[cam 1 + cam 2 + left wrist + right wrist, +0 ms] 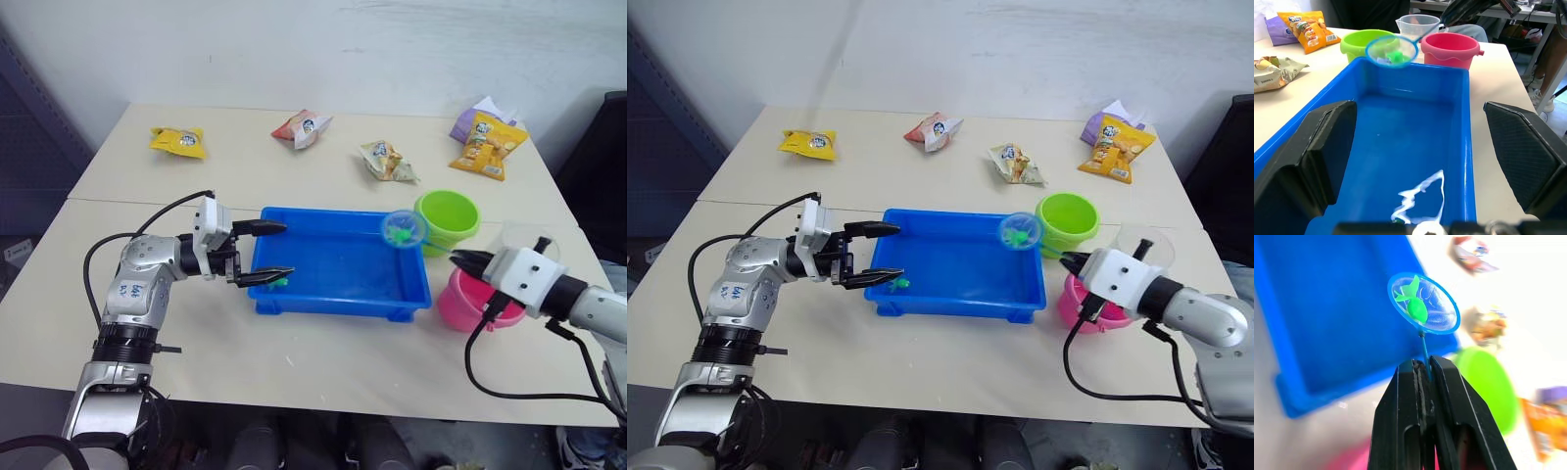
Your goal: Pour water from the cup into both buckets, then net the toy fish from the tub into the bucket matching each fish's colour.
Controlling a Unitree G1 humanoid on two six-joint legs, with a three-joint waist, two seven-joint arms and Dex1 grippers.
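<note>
Two pale tables (323,343) pushed together against a white wall are carrying everything you are working with, and snack packets (178,141) are lying along the far side. Your right gripper (1423,368) is pinching its two black fingers (1396,421) tight together on the thin stick of the net (403,229), so the light blue hoop is hovering above the far right corner of the tub (338,305), just beside the green bucket (448,217). One green fish (1413,303) is lying on the mesh inside the hoop. Your left gripper (265,252) is holding its fingers (259,227) wide apart (nothing is gripped between them) and is reaching over the tub's left end, both fingers level and well above the rim, not touching the plastic. A second green fish (279,282) is sitting in the tub close to its left end. The pink bucket (460,302) is standing just right of the tub's near right corner, partly under your right wrist, and the clear cup (1417,25) is standing behind the pink bucket, near the table's right edge
</note>
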